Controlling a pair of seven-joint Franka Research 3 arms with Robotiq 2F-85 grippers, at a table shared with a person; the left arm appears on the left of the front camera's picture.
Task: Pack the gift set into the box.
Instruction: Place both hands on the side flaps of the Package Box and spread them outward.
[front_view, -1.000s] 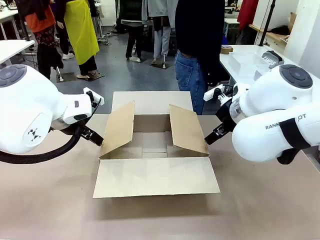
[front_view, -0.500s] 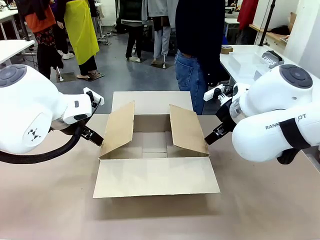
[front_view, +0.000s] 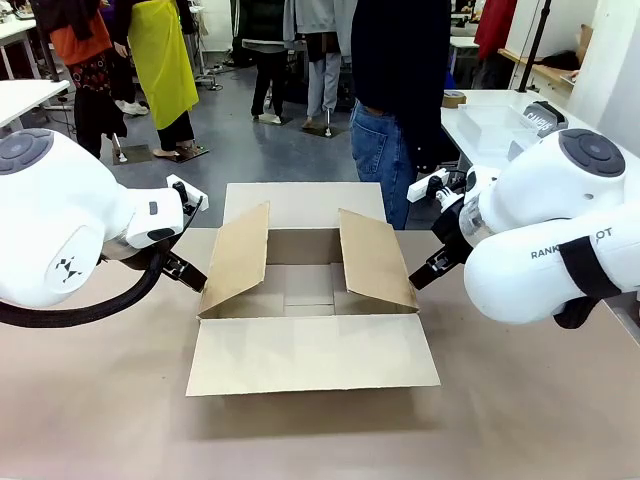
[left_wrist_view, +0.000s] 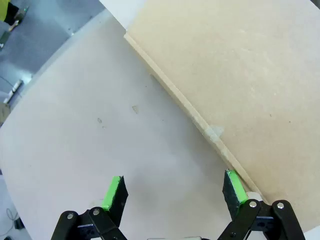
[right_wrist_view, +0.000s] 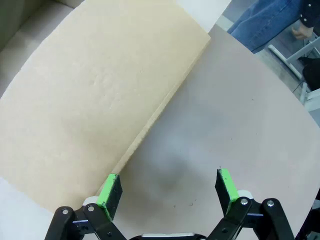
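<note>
- Open at the centre of the pale worktop (front_view: 100, 410): large brown corrugated cardboard box (front_view: 300, 300), with side flaps leaning up at 9 and 3 o'clock.
- Left gripper (left_wrist_view: 173, 189) spread wide, just beside the 9 o'clock flap's edge.
- Right gripper (right_wrist_view: 168, 189) spread wide, beside the 3 o'clock flap.
- Best to press both flaps outward evenly, leaving a clear opening for the gift set.

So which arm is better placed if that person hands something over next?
Probably the right. The person stands past the far right corner of the box, nearer the right gripper, which is open beside the box. The left gripper, also open, sits on the box's other side, farther from the person.
</note>
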